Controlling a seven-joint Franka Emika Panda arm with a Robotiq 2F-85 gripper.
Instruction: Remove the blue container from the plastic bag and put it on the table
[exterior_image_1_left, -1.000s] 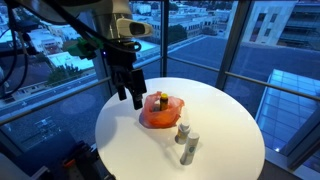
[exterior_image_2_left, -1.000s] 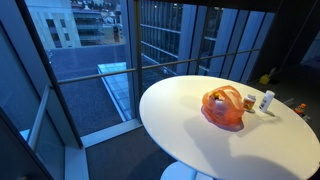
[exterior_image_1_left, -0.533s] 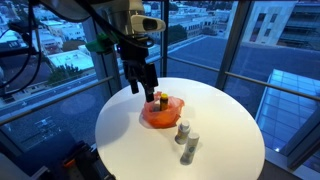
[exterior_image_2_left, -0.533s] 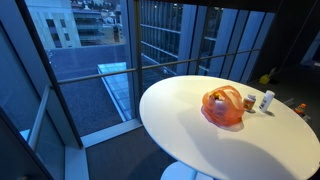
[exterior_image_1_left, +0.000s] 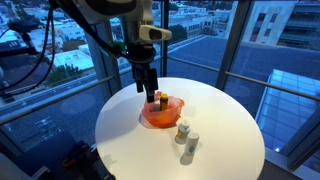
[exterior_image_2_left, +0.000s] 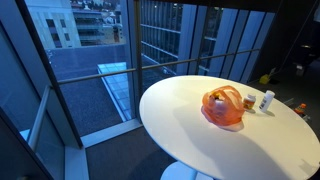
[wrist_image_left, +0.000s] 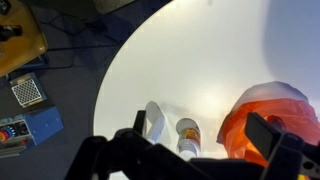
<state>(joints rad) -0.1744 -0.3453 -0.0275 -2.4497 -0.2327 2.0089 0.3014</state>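
Now hovering over the far-left part of the round white table (exterior_image_1_left: 118, 135), with the gripper (exterior_image_1_left: 145, 90) spread wide and clasping nothing. Just right of those fingers and a little nearer, lower down: the orange plastic bag (exterior_image_1_left: 163, 115), resting around the middle of the table, clear of the gripper. In the wrist view, the bag (wrist_image_left: 275, 112) off toward the right edge, beside one finger rather than between the two. Crumpled, translucent, bright orange, with a looped handle (exterior_image_2_left: 228, 93) standing up on top. Poking from its mouth, a small upright item with a yellowish top (exterior_image_1_left: 160, 98); brown below, so this is not the blue container. Close by on the bag's near-right side, a pair of small white bottles (exterior_image_1_left: 183, 131), standing on the table.
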